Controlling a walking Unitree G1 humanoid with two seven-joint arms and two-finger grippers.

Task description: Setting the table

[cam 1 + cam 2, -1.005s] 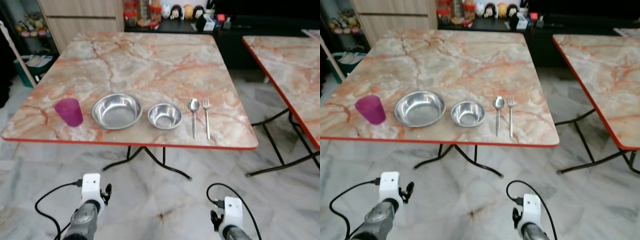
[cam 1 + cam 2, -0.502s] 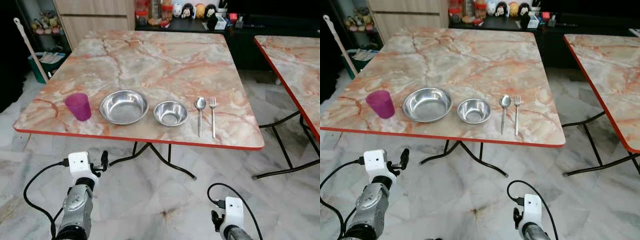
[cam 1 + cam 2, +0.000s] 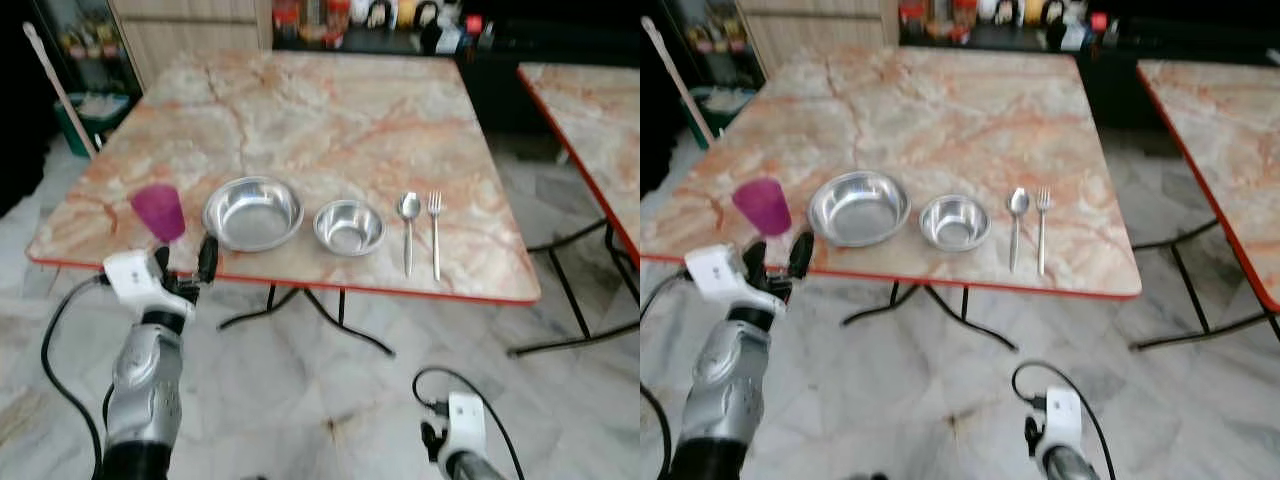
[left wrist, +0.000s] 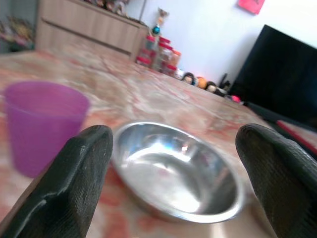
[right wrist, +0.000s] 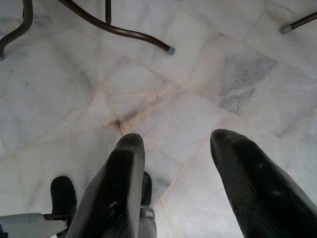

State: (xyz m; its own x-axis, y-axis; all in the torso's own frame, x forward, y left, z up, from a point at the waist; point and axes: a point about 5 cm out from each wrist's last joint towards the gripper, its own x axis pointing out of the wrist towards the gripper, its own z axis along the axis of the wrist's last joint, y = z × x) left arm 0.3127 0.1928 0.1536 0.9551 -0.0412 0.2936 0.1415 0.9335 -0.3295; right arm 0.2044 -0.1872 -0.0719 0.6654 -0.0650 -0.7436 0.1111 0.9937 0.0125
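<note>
Along the front of the marble table (image 3: 330,110) a purple cup (image 3: 158,211), a large steel bowl (image 3: 252,213), a small steel bowl (image 3: 348,227), a spoon (image 3: 408,230) and a fork (image 3: 435,232) stand in a row. My left gripper (image 3: 185,262) is open at the table's front edge, level with the gap between cup and large bowl. In the left wrist view the cup (image 4: 39,124) and the large bowl (image 4: 173,168) lie just beyond the fingers (image 4: 74,183). My right arm (image 3: 455,440) hangs low; its gripper (image 5: 176,144) is open over the floor.
A second marble table (image 3: 590,110) stands to the right across a gap of tiled floor. Dark metal legs (image 3: 330,320) spread under the near table. A broom handle (image 3: 55,85) leans at the far left. A cabinet with small items lines the back wall.
My left arm has risen from low over the floor to the table's front edge, by the cup and large bowl. The right arm hangs as before. The camera has shifted slightly.
</note>
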